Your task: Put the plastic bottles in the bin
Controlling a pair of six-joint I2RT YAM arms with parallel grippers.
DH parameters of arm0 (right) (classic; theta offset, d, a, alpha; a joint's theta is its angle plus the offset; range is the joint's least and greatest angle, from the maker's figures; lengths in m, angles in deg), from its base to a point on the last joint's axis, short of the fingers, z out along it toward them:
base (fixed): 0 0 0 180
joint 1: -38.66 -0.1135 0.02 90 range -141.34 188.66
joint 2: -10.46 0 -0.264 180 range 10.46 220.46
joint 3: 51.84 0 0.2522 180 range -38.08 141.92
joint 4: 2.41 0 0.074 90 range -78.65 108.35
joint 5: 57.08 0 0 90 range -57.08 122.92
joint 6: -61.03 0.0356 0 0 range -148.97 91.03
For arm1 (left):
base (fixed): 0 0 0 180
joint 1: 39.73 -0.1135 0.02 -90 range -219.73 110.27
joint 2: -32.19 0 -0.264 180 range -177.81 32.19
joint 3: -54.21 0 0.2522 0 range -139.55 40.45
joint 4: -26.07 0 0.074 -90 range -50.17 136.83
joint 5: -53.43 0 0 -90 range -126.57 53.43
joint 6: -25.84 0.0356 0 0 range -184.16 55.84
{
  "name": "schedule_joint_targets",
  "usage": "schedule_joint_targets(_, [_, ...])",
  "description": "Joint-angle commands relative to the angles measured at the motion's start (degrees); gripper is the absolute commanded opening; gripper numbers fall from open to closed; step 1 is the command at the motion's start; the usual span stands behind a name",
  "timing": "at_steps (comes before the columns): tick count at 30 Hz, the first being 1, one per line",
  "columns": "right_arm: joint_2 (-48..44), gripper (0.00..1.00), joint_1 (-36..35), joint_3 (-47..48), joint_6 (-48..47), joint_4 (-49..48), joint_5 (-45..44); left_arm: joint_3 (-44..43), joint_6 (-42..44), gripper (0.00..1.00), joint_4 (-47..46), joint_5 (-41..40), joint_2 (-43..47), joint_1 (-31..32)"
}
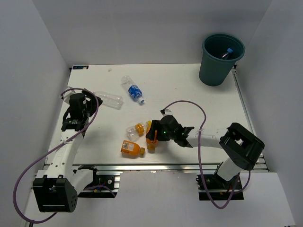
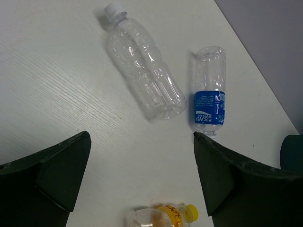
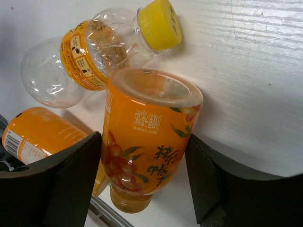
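Observation:
My right gripper [image 3: 144,138] has its fingers against both sides of an orange bottle [image 3: 147,142], which lies on the table [image 1: 189,90] near the front edge. Close beside it are a clear bottle with an orange label and yellow cap [image 3: 90,56] and another orange bottle [image 3: 33,137]. In the top view these three cluster at the front centre, the gripped bottle [image 1: 152,137] on the right. My left gripper [image 2: 141,137] hangs open above bare table. Beyond it lie a plain clear bottle [image 2: 142,66] and a blue-labelled clear bottle [image 2: 209,92]. The dark teal bin [image 1: 220,66] stands at the back right.
A bottle with a blue cap [image 1: 228,52] lies inside the bin. An aluminium rail [image 1: 156,166] runs along the table's front edge, close to the gripped bottle. White walls close in the table at the left, back and right.

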Motion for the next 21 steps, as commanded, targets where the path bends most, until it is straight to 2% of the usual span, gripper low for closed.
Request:
schedule_joint_targets(1, [0.3, 0.7, -0.4, 1.6, 0.9, -2.4, -0.7, 0.3, 0.0, 0.98, -0.7, 0.3, 0.8, 0.2])
schedule_joint_targets(2, [0.1, 0.67, -0.4, 1.3, 1.0, -3.0, -1.7, 0.3, 0.0, 0.98, -0.7, 0.2, 0.8, 0.1])
schedule_joint_targets(6, [-2.8, 0.42, -0.4, -1.0, 1.1, -4.7, -4.3, 0.3, 0.1, 0.98, -0.4, 0.0, 0.8, 0.2])
schedule_joint_targets(9, [-6.6, 0.3, 0.0, -1.2, -3.3, -3.1, -8.6, 0.3, 0.1, 0.98, -0.4, -0.1, 1.1, 0.1])
schedule_joint_targets(14, [-16.4, 0.27, 2.6, 1.8, -14.8, -0.9, -19.9, 0.3, 0.0, 0.98, -0.4, -0.4, 1.0, 0.2])
schedule_joint_targets(16, [-19.5, 0.28, 6.7, 4.8, -21.8, 0.1, -24.2, 0.3, 0.0, 0.98, -0.4, -0.6, 1.0, 0.1])
schedule_joint_targets(17, [-20.2, 0.28, 8.9, 6.8, -22.9, 1.6, -27.3, 0.3, 0.0, 0.98, -0.4, -0.6, 0.8, 0.2])
schedule_joint_targets(18, [-20.7, 0.28, 11.8, 11.2, -24.1, 2.7, -26.5, 0.2, 0.0, 0.98, -0.4, -0.4, 0.6, 0.2])
schedule_joint_targets(19, [-21.3, 0.28, 18.1, 13.6, -26.3, 3.6, -24.4, 0.1, 0.2, 0.98, -0.2, -0.3, 0.6, 0.2])
schedule_joint_targets(21, [-21.1, 0.28, 26.2, 19.0, -28.8, 2.4, -22.0, 0.0, 0.2, 0.98, 0.0, -0.8, 0.2, 0.2])
